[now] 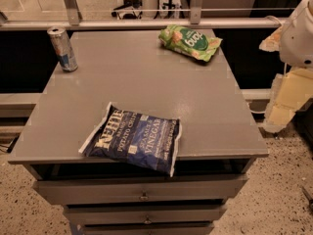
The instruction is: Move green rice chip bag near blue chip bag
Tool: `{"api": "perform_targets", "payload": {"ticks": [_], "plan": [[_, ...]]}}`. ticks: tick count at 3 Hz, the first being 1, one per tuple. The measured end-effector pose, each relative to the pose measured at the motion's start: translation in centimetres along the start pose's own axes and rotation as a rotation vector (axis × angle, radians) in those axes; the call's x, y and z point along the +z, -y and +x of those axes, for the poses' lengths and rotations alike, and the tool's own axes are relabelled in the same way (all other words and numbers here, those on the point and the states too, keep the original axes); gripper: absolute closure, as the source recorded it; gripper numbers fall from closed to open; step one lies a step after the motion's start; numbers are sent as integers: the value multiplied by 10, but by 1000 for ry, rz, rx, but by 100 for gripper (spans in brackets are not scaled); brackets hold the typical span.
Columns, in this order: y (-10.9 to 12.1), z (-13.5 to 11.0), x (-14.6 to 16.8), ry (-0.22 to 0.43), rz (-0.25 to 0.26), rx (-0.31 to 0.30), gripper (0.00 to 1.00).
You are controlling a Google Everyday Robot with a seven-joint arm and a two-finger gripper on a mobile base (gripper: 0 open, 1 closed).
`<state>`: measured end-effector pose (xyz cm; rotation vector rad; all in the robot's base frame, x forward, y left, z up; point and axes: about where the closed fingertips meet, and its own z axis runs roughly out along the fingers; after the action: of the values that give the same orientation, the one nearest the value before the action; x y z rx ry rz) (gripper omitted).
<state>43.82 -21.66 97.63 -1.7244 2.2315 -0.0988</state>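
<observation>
The green rice chip bag [190, 41] lies at the far right of the grey cabinet top [146, 82], near its back edge. The blue chip bag [133, 138] lies flat at the front middle, with its lower corner hanging over the front edge. The two bags are far apart. My gripper [282, 104] hangs off the right side of the cabinet below the white arm joint [298, 33]. It is away from both bags and holds nothing that I can see.
A silver-blue drink can [62, 48] stands upright at the far left corner. The cabinet has drawers [142, 192] below its front edge. A rail [146, 23] runs behind the cabinet. Speckled floor lies to the right.
</observation>
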Motion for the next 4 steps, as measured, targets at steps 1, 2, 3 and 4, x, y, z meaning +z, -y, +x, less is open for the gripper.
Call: {"api": "perform_targets", "payload": {"ticks": [1,2,3,4], "plan": [[3,-3,3,6,5,-5,0],[28,-28,27,48,40,-44,0],[80,-74,60,130,85,-57,0],[160,-151,108,262,161,-52,0]]}}
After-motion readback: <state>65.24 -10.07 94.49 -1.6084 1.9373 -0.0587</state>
